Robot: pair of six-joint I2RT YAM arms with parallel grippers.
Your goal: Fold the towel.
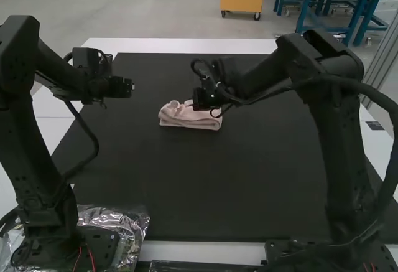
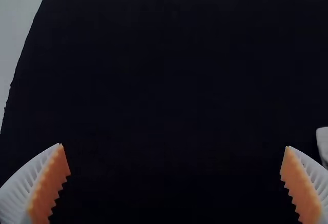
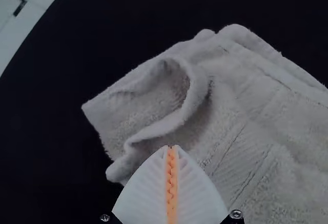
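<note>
A pale pink towel lies folded into a small bundle on the dark mat, a bit left of the high view's middle. In the right wrist view the towel has layered folds and one raised, curled flap. My right gripper is over the towel's right part; its fingers are shut with pads together, no cloth visible between them. My left gripper is left of the towel and apart from it. Its fingers stand wide open over bare mat, with a bit of the towel beyond one finger.
The dark mat covers most of the white table. Crumpled clear plastic wrapping lies by the left arm's base. The right arm reaches over the mat's right half.
</note>
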